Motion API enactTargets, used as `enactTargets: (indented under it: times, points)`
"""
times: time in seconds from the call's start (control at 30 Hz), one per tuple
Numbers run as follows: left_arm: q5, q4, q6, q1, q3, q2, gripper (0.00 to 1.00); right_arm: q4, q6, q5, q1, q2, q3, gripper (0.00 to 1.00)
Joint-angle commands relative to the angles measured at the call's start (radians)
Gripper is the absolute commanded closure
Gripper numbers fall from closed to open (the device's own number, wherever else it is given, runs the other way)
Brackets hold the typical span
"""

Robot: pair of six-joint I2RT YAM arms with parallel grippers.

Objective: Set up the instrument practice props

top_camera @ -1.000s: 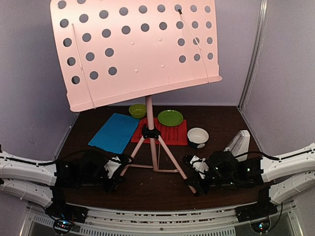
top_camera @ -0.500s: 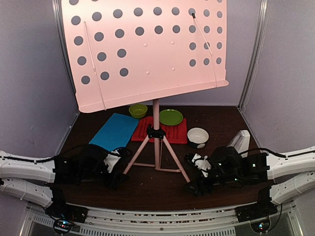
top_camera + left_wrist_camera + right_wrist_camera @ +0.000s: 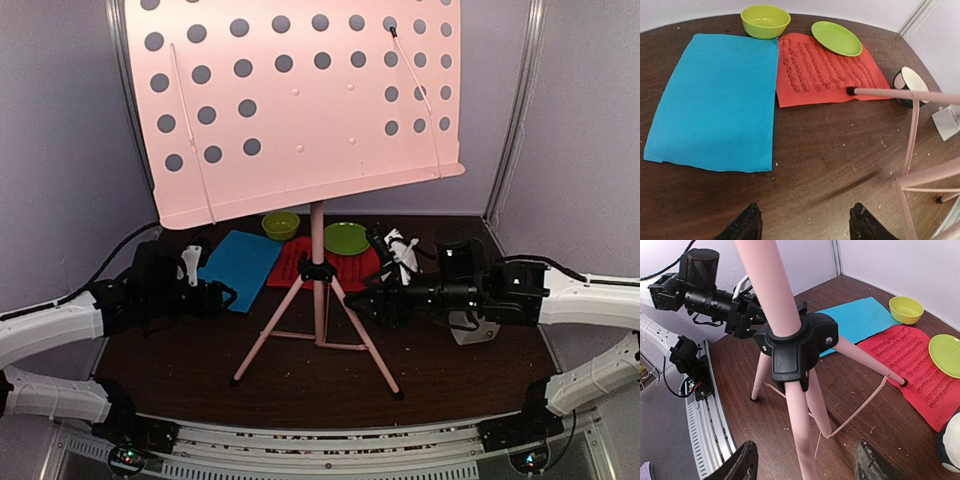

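Note:
The pale pink music stand stands upright on its tripod legs, its hole-dotted desk high above the table. One leg's foot rests on the red music sheet, which lies beside the blue sheet. My left gripper is open over bare table, left of the stand, holding nothing. My right gripper is open too. The stand's near leg runs down between its wide fingers without touching them, below the black hub. The white-grey metronome shows at the right.
A green bowl and a green plate sit at the back, the plate on the red sheet. A white bowl with a black base stands right of the stand. Purple walls close in the table on three sides.
Both grippers have opened and let go of the stand's front legs. Both arms have drawn away from the front edge toward mid-table. The stand stayed upright and now stands alone.

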Motion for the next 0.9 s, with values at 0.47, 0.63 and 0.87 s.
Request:
enactTargets:
  times: [0.47,0.63,0.87]
  points:
    - [0.301,0.436,-0.664,0.080,0.212,0.562,0.31,0.048,-0.003,-0.174,-0.066,0.160,0.138,0.43]
    - [0.259,0.567,-0.781,0.085,0.178,0.640,0.26,0.015,-0.044,-0.172,-0.068,0.166,0.154,0.46]
    - [0.313,0.746,-0.883,0.124,0.221,0.841,0.26,-0.003,-0.056,-0.195,-0.075,0.190,0.179,0.53]
